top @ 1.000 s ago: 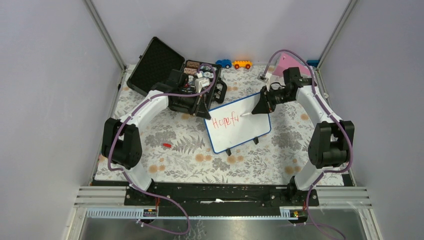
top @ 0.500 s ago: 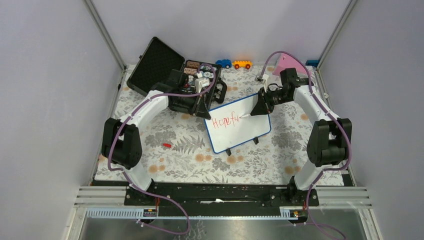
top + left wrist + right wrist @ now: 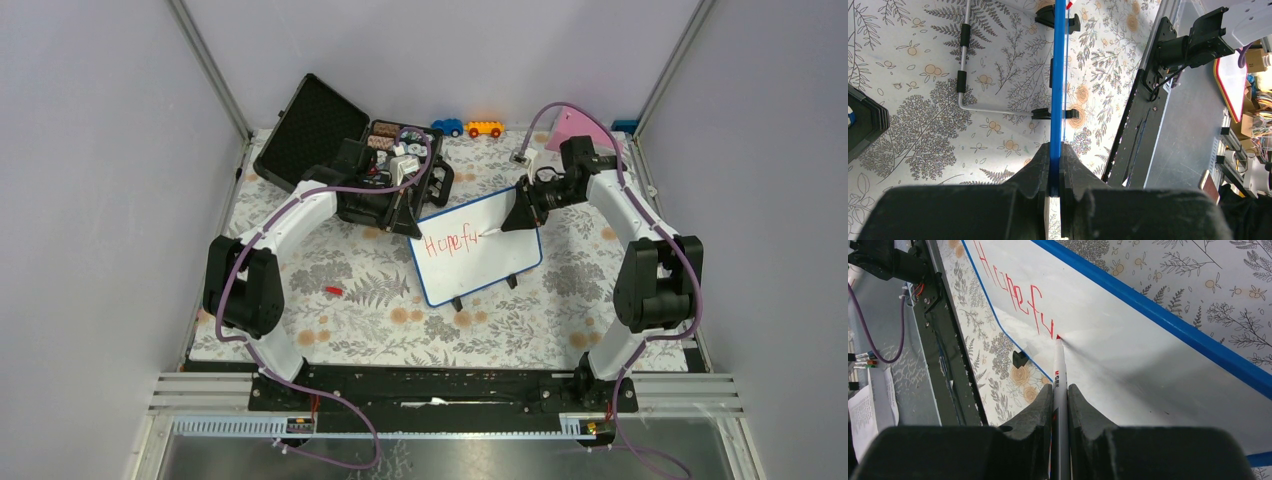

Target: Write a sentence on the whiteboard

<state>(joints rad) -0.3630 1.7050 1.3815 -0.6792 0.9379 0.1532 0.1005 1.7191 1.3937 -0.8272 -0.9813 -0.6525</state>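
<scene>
Starting at the near edge of the counter point(image 3: 350, 330), which has a cloth with a leaf and flower pattern, the two arm bases stand side by side. A little farther, on the left part, a small red cap point(image 3: 333, 290) lies alone, well apart from the other things.

In the middle of the counter the whiteboard point(image 3: 490, 262) stands tilted on its two black feet point(image 3: 457, 303). The sentence point(image 3: 452, 244) is on the upper left part of it in red handwriting, and the letters read "Hope fu".

The left pincer point(image 3: 403, 218) is at the far left corner of the whiteboard. In its wrist view the left pincer point(image 3: 1055, 150) is clenched on the thin blue frame point(image 3: 1058, 75), with one finger on each side of the edge.

The right pincer point(image 3: 515, 218) comes from the right side, over the far edge of the board. It is clenched on a white marker point(image 3: 1060, 365), and the red tip touches the white surface just beside the last letter.

Behind the left arm an open black case point(image 3: 330, 150) lies with small things inside. At the far edge of the counter there are a blue toy car point(image 3: 447, 127) and an orange toy car point(image 3: 484, 128) just beside each other, and a pink object point(image 3: 575, 128) is in the far right corner.
</scene>
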